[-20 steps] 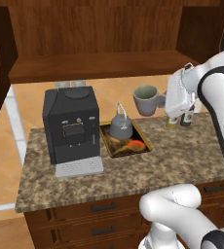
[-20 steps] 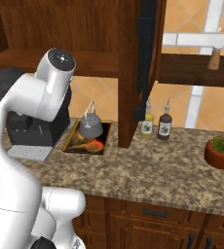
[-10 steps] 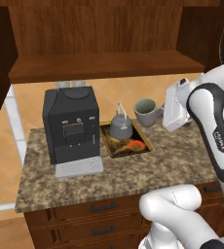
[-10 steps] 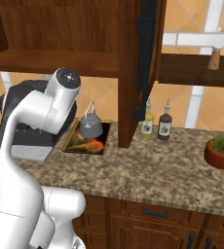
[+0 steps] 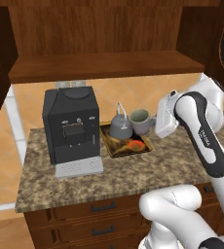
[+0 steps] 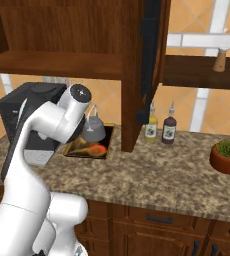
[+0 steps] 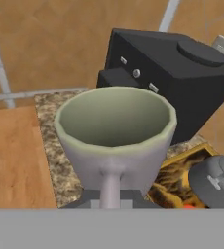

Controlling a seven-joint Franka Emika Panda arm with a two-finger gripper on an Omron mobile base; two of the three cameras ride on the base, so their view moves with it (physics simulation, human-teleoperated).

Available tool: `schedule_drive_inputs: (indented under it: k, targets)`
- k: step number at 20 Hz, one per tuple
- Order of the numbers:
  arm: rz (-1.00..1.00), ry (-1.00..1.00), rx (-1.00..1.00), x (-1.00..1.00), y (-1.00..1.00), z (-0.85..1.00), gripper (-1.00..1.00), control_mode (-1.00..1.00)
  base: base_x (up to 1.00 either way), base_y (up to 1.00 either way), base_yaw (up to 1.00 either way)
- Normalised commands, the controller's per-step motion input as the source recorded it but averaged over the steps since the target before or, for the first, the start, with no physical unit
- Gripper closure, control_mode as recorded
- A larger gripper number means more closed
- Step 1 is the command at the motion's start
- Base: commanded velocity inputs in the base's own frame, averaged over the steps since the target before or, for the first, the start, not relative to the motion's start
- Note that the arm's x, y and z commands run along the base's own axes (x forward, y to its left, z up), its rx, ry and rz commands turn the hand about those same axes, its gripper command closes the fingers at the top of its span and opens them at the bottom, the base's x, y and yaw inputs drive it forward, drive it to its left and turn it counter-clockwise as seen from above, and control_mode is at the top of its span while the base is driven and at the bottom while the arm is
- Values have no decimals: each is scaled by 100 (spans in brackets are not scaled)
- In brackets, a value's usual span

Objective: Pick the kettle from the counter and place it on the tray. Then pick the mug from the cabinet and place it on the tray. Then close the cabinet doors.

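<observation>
Right in front of your hand camera you see the mug — your gripper has its jaws squeezed tight on the mug's handle and holds it up in the air, over the right side of the tray. A little farther on, the kettle sits on the tray on the counter, just beside the mug. Beside them stands the big black coffee machine, and up above, the cabinet is open — its doors swung wide.
</observation>
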Motion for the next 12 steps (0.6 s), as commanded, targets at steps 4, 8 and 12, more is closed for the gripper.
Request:
schedule_drive_inputs:
  k: [4,8,12]
  targets:
    - [4,13,6,35,-1,-36,100,-100,0,0,0]
    - [1,11,6,36,0,-36,100,-100,0,0,0]
    - [0,8,2,24,-4,-33,100,-100,0,0,0]
